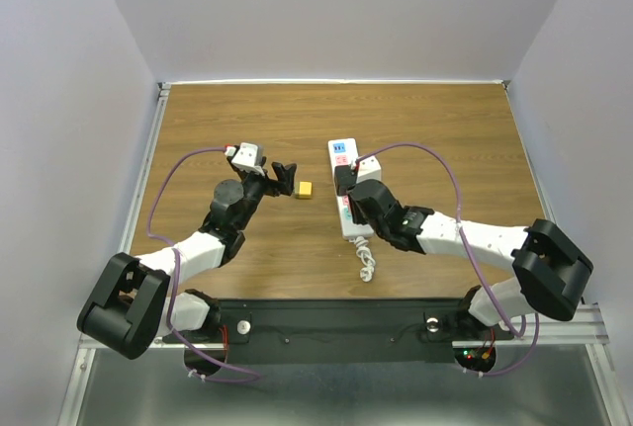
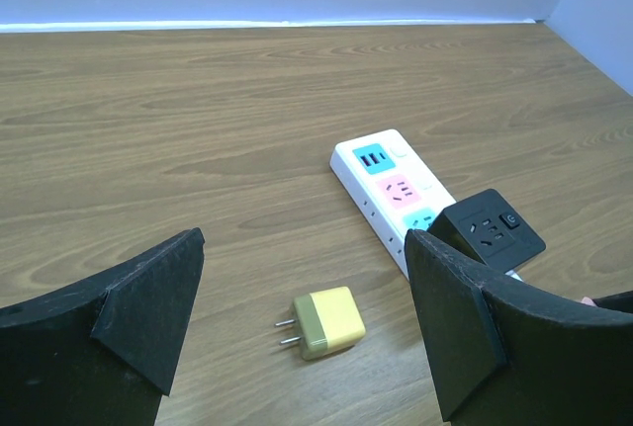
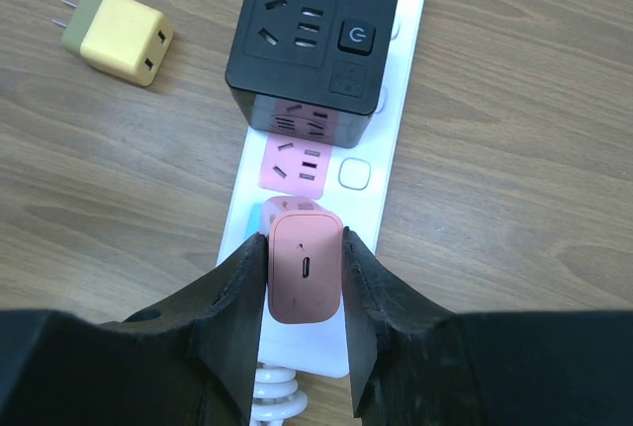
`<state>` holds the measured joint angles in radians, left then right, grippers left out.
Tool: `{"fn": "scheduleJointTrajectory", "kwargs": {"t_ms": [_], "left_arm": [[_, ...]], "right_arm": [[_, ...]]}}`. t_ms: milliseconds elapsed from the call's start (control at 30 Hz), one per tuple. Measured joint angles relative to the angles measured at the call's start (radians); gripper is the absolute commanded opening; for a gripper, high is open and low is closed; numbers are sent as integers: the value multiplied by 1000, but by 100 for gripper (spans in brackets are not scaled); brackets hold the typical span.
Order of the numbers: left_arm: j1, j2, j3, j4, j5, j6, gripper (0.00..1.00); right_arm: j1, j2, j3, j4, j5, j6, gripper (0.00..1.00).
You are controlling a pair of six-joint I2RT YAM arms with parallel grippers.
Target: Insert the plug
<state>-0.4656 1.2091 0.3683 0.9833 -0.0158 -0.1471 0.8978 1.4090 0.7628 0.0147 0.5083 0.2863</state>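
Right gripper (image 3: 305, 293) is clamped on the pink plug (image 3: 305, 273), one finger on each flat side. The USB port faces up at the wrist camera, so we judge the prongs point down. The plug sits right under the hand, over the socket at the cord end of the white power strip (image 3: 401, 139). We read the side grip as a way to keep the plug square and leave the top free for a straight downward push.

We can't tell whether the prongs are seated, because the plug body hides the socket. A pale pink and cyan socket face peeks out just beyond the fingertips. The black cube adapter (image 3: 312, 36) is plugged into the strip further ahead of the right hand, apart from the pink plug. The strip's coiled cord (image 3: 272, 401) trails back under the wrist.

Left gripper (image 2: 302, 248) has its jaws wide apart and holds nothing. The yellow plug (image 2: 326, 322) lies on its side on the table (image 2: 198, 100), between and just ahead of the left fingers, touching neither, with its prongs pointing toward the left finger. Our guess is that the hand is parked or lined up for a pick.

View differences:
- The right wrist view shows the grip and the plug-to-socket alignment. The top view hides both under the arm.
- The left wrist view shows the spread jaws and the blue USB block at the far end of the strip.
- The top view shows that both arms reach inward, with the strip ahead of the right hand.
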Motion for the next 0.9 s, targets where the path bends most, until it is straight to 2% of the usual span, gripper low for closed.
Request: {"fn": "scheduleJointTrajectory", "kwargs": {"t_ms": [900], "left_arm": [[8,-2,-16,7,5,0,93]], "right_arm": [[46,12,43,-91,91,24,0]]}}
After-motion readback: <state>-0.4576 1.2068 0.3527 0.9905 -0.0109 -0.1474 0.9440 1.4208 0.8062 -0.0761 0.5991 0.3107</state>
